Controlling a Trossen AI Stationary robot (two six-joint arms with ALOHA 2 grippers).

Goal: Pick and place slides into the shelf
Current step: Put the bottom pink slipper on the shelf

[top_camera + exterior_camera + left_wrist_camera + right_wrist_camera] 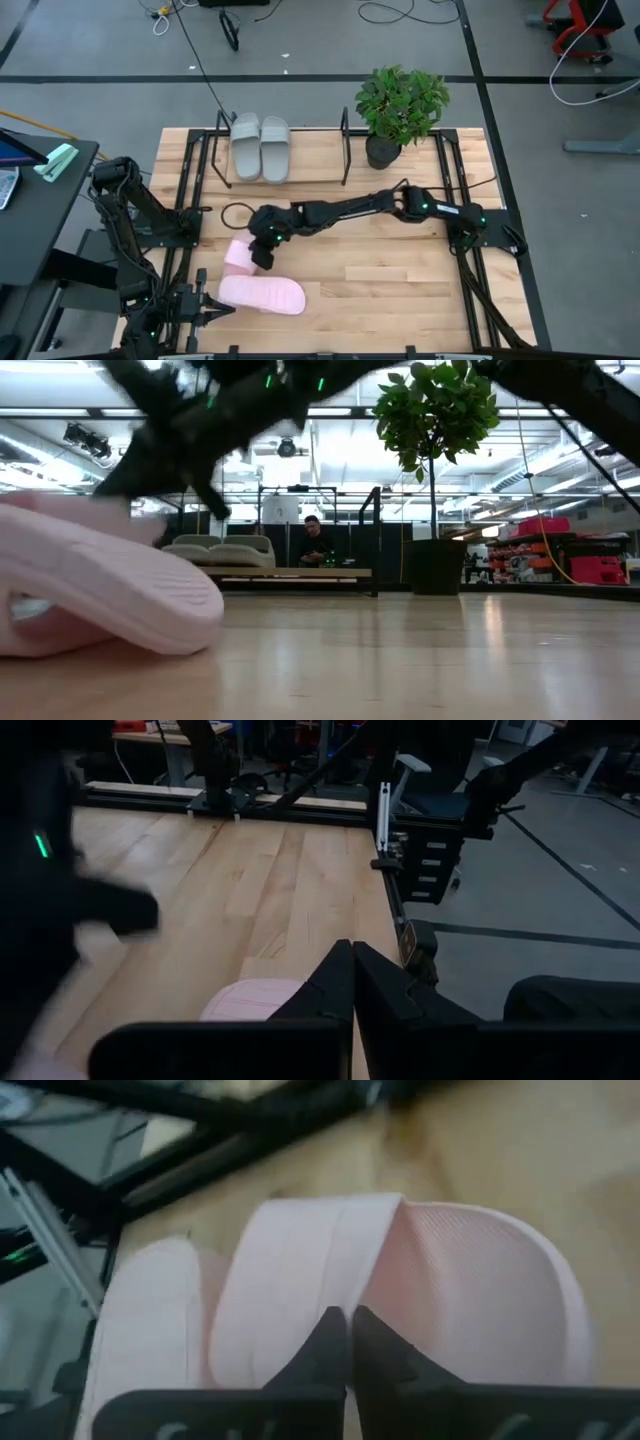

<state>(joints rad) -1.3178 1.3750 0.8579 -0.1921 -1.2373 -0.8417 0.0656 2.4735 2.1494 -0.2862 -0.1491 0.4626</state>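
Observation:
Two sage grey-green slides (pixel 260 148) lie side by side on the shelf (pixel 345 150) at the table's far side and also show in the low view (pixel 222 548). One pink slide (pixel 262 293) lies sole up near the near edge; it fills the low view's foreground (pixel 100 595). The second pink slide (pixel 236 255) sits just beyond it, partly under my right gripper (pixel 262 250). In the right wrist view the shut right gripper (pixel 348 1320) stands over that slide's strap (pixel 300 1265). My left gripper (pixel 352 952) is shut and waits at the near left corner, beside a pink slide (pixel 250 1000). My right gripper comes at the second pink slide from above, its shut fingertips (pixel 330 1330) over the edge of the strap where it meets the footbed (pixel 480 1300). I cannot tell whether they touch it.
A potted plant (pixel 400 105) stands at the shelf's right end. Black arm frames (pixel 470 230) run along both table sides. A cable loop (pixel 235 213) lies in front of the shelf. Bare wood (pixel 390 280) spreads to the right. A person (pixel 318 545) sits in the room behind.

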